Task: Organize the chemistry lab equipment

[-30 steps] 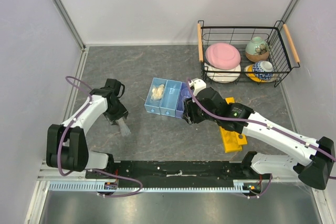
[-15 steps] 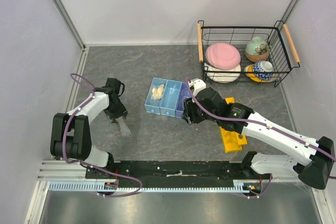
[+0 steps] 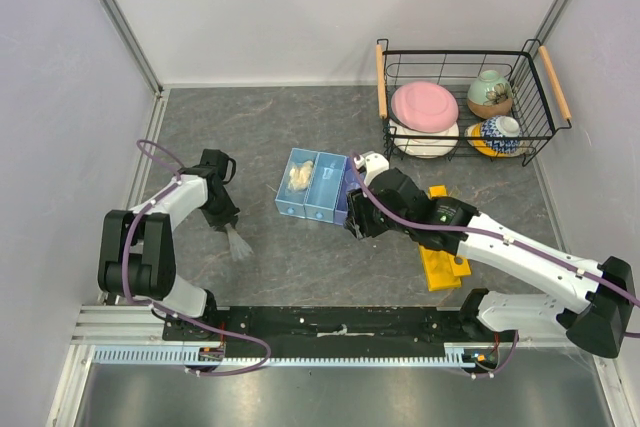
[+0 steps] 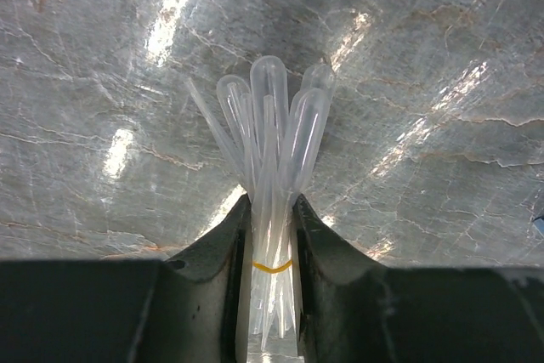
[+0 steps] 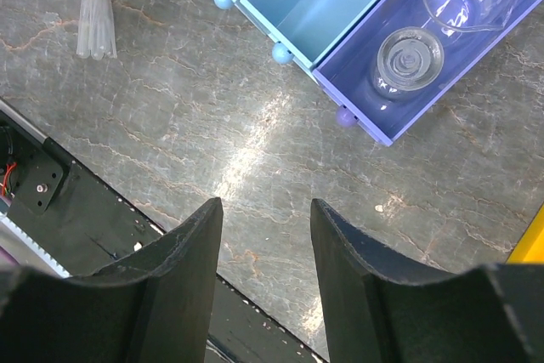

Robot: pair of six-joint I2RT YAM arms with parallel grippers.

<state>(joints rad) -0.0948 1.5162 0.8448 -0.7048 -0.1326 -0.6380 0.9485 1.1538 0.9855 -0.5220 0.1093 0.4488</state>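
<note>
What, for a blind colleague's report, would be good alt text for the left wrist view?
The left gripper pinches a bundle of thin clear plastic pipettes, bound with a yellow band, between its two dark fingers. The pipettes' rounded ends fan out away from the camera over a grey marbled table with bright glare patches.

The left arm point(image 3: 170, 199) folds outward, the left fingers point(image 4: 223, 248) pinched onto a bundle of plastic pipettes point(image 4: 274, 125). The right arm point(image 3: 525, 255) stretches toward the middle, the right fingers point(image 5: 183, 252) standing apart above the desk point(image 5: 255, 146).
</note>
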